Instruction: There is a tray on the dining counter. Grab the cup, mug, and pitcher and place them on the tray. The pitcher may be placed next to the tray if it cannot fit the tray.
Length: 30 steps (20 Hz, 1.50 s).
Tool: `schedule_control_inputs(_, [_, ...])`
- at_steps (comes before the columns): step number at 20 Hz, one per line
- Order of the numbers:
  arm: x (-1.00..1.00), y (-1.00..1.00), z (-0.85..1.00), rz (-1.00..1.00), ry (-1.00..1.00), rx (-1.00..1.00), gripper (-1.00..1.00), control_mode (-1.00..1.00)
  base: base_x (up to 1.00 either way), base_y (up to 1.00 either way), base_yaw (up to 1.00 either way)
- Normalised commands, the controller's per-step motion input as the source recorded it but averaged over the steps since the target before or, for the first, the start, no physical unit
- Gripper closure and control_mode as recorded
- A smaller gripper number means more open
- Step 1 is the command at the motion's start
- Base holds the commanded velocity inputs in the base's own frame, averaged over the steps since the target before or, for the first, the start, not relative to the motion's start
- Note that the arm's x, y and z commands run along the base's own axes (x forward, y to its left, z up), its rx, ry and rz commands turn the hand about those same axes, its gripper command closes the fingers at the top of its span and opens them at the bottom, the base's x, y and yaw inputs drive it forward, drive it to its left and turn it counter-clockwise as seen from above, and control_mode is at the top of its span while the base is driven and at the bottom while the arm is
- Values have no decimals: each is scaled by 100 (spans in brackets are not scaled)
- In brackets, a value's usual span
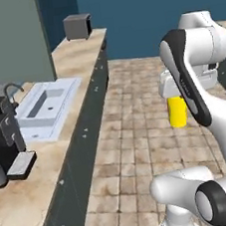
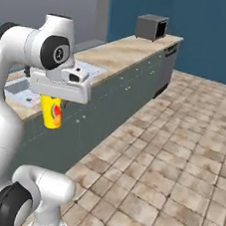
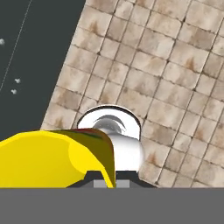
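My gripper point(image 2: 52, 103) is shut on the cup point(image 2: 52, 112), a plain yellow tumbler with a red-orange mark on its side. The cup point(image 1: 177, 111) hangs upright under the white hand, above the tiled floor and apart from the counter. In the hand view the cup point(image 3: 52, 159) lies close at the lower left, its yellow wall and rim edge cutting off the fingers. The tray, mug and pitcher are out of view, but part of the dining counter shows at the right edge behind the arm.
A long marble-topped kitchen counter point(image 1: 77, 54) with dark knobbed cabinet fronts runs along the left, carrying a white sink point(image 1: 46, 105), a dark coffee machine point(image 1: 3, 143) and a grey box-shaped appliance point(image 1: 78, 26) at its far end. Brown tiled floor point(image 2: 179, 158) spreads to the right.
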Motion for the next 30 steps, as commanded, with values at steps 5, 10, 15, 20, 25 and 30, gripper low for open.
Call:
schedule_control_inputs(5, [0, 0, 0, 0, 0, 0, 100, 100, 7, 0, -85])
schedule_control_inputs(10, [0, 0, 0, 0, 0, 0, 100, 100, 18, 0, -76])
schedule_control_inputs(15, [0, 0, 0, 0, 0, 0, 100, 100, 21, -3, -67])
schedule_control_inputs(20, [0, 0, 0, 0, 0, 0, 100, 100, 52, -17, -38])
schedule_control_inputs(25, [0, 0, 0, 0, 0, 0, 100, 100, 69, -43, -22])
schedule_control_inputs(30, [0, 0, 0, 0, 0, 0, 100, 100, 84, -98, -2])
